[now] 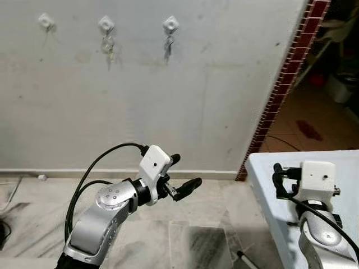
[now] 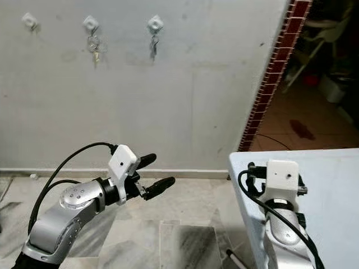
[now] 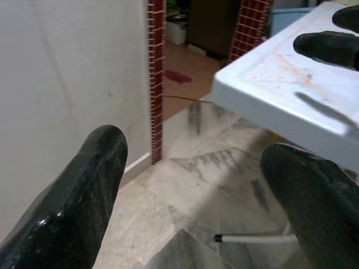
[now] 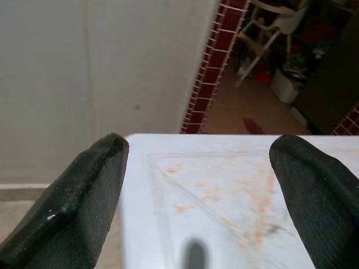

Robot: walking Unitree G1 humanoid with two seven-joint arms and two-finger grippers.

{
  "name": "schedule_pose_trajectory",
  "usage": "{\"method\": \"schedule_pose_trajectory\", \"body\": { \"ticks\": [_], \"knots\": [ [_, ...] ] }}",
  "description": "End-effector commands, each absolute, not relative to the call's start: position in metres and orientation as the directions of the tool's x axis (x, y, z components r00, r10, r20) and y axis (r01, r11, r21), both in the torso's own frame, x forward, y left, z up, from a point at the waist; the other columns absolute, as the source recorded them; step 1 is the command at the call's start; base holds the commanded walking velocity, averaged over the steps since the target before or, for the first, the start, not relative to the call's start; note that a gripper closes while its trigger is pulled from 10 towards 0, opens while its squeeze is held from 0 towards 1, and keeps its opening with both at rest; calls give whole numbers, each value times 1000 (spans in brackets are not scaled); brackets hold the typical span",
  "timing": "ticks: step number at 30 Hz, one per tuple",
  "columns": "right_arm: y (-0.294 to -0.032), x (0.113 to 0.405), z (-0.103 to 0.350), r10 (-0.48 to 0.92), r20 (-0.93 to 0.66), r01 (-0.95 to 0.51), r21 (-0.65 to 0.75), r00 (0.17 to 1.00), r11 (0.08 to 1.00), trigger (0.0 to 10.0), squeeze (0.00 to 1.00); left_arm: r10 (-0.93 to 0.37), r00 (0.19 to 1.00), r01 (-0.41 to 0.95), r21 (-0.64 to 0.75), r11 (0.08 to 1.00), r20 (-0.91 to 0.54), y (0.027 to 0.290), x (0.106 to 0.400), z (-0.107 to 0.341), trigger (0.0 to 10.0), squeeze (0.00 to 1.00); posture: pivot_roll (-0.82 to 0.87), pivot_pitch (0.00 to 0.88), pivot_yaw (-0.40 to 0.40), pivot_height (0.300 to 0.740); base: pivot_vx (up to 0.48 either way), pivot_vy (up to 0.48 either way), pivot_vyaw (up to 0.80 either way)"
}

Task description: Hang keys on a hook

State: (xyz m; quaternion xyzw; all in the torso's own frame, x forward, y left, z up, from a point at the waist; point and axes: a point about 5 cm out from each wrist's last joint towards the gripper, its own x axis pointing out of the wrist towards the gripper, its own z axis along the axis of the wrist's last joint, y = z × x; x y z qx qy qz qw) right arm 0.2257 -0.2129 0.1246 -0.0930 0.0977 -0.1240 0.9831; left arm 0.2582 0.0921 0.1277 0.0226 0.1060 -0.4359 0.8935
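Observation:
Three white hooks are fixed high on the grey wall. The left hook [image 1: 46, 22] is bare. One bunch of keys [image 1: 108, 46] hangs from the middle hook [image 1: 106, 24], and another bunch of keys [image 1: 168, 45] hangs from the right hook [image 1: 170, 24]. My left gripper [image 1: 185, 172] is held high over the floor, well below the hooks, pointing right. It is open with nothing between its fingers [image 3: 84, 196]. My right gripper [image 4: 196, 185] hovers open above the white table [image 1: 263, 168], also with nothing in it.
A red brick pillar edge [image 1: 286, 78] ends the wall on the right, and past it is a cluttered room with a tiled floor [image 1: 314, 123]. The white table's corner juts toward my left arm. A thin white rod [image 1: 244, 259] lies on the marble floor.

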Motion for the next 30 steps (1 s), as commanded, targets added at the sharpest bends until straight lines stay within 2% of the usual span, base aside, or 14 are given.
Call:
{"method": "schedule_pose_trajectory", "body": {
  "ticks": [1, 20, 30],
  "knots": [
    [-211, 228, 124, -248, -178, 213, -198, 952, 957, 10000, 0, -763, 613, 774, -37, 632, -207, 95, 260, 130, 10000, 0, 73, 0, -33, 740, 0, 0, 0],
    [-211, 231, 124, -235, -173, 200, -198, 956, 960, 10000, 0, -760, 615, 774, -28, 633, -211, 95, 261, 130, 10000, 0, 76, 0, -37, 740, -230, 0, 0],
    [-209, 233, 125, -229, -168, 196, -192, 959, 962, 10000, 0, -746, 635, 757, -32, 652, -201, 98, 264, 131, 10000, 0, 81, 0, -33, 740, 0, 0, 0]
  ]
}}
